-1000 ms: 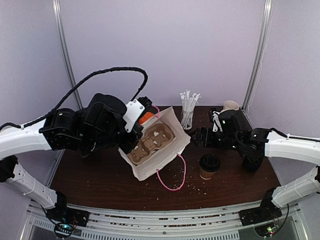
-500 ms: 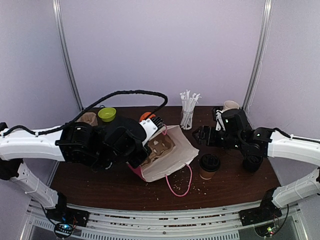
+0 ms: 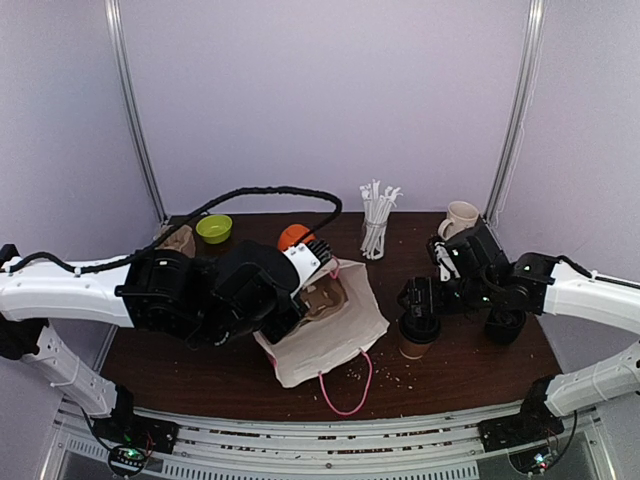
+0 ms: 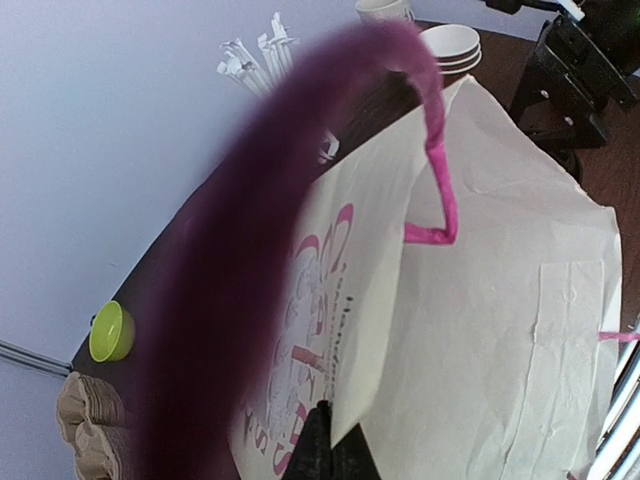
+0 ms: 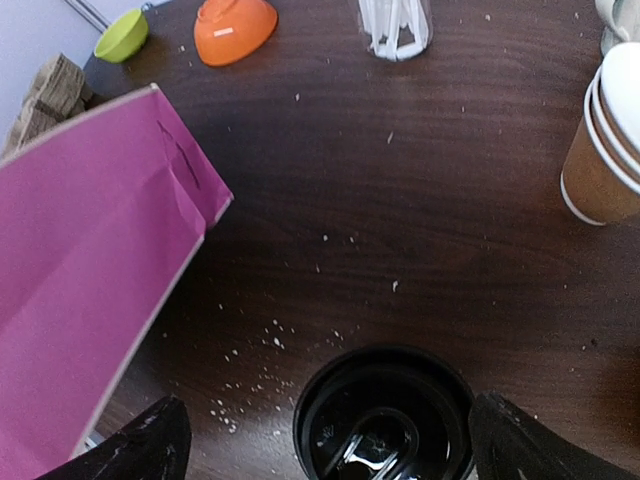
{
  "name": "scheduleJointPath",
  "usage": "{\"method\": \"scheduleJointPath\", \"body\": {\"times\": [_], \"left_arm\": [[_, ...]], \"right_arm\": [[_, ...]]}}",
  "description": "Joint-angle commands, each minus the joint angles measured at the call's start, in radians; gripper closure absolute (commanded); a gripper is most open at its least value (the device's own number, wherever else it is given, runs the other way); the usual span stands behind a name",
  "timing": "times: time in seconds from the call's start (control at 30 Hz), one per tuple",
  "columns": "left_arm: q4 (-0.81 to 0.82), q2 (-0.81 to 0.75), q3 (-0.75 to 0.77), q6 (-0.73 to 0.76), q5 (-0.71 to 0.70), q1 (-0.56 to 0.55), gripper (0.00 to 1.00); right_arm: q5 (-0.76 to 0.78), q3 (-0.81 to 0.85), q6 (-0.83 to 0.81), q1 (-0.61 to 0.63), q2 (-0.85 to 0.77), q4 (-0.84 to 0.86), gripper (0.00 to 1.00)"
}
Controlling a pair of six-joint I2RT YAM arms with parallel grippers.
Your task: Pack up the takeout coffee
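The takeout coffee [image 3: 418, 336], a brown paper cup with a black lid [image 5: 383, 420], stands upright on the table right of the bag. My right gripper [image 3: 419, 300] hovers just above it, open, its fingertips [image 5: 150, 440] wide on either side of the lid without touching it [image 5: 328, 425]. The cream paper bag [image 3: 335, 325] with pink handles [image 4: 440, 190] lies tilted at the table's middle, a cardboard cup carrier [image 3: 320, 296] showing in its mouth. My left gripper [image 3: 296, 300] is shut on the bag's rim [image 4: 330, 440]. In the right wrist view the bag's side [image 5: 90, 270] looks magenta.
At the back stand a glass of wrapped straws [image 3: 375, 215], a cream mug [image 3: 461, 216], an orange bowl [image 3: 292, 236], a green bowl [image 3: 214, 228] and stacked carriers [image 3: 178, 240]. Stacked paper cups [image 5: 610, 150] and black lids [image 3: 505, 326] sit right of the coffee. Crumbs dot the table.
My left gripper has swung toward me with the bag, which now lies lower and more closed. My right gripper has come down over the coffee and opened a little wider.
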Motion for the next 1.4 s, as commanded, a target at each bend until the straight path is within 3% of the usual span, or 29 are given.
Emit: {"method": "scheduleJointPath", "body": {"times": [0.0,0.53,1.37], "left_arm": [[0.027,0.014,0.021,-0.032,0.001,-0.006,1.0],[0.027,-0.01,-0.039,-0.072,0.016,-0.005,1.0],[0.029,-0.043,-0.071,-0.089,0.027,-0.006,1.0]], "right_arm": [[-0.078,0.006,-0.019,-0.004,0.025,-0.133,0.0],[-0.028,0.189,-0.104,-0.003,0.194,-0.393,0.0],[-0.009,0.27,-0.147,-0.001,0.305,-0.399,0.03]]}}
